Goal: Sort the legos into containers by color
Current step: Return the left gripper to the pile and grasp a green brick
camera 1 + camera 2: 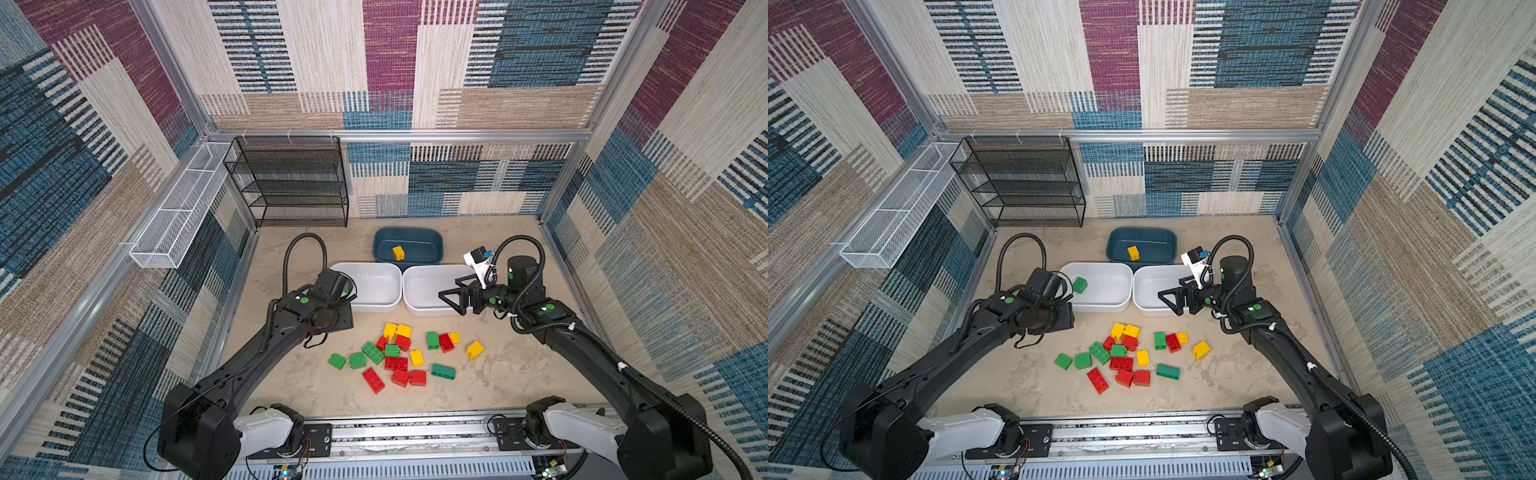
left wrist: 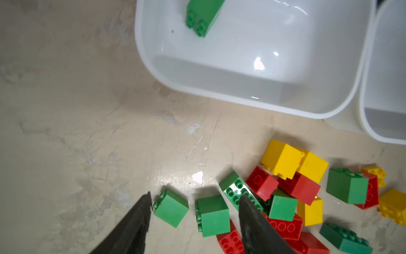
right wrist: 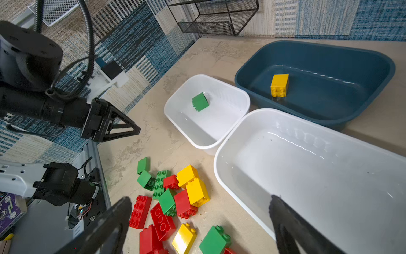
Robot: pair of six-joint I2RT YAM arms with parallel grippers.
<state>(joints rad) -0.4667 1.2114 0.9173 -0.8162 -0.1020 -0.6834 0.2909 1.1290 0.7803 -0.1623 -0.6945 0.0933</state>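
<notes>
In both top views a mottled beige counter (image 1: pixel 291 386) sits boxed in by patchwork carpet walls (image 1: pixel 540 62), with legos (image 1: pixel 399 357) scattered just in front of the containers (image 1: pixel 424 291). Left wrist: left hand (image 2: pixel 195 195) has its jaws apart above green bricks (image 2: pixel 171 207). Right wrist: right hand (image 3: pixel 201 198) is spread wide and empty.

Legos (image 1: pixel 395 363) before left tub (image 1: pixel 378 286) and right tub (image 1: pixel 424 291), rear tub (image 1: pixel 419 245) behind both

No text, label or number readable right now. The purple box (image 3: pixel 8 209) past the desk's front edge carries print, too blurred to read.
</notes>
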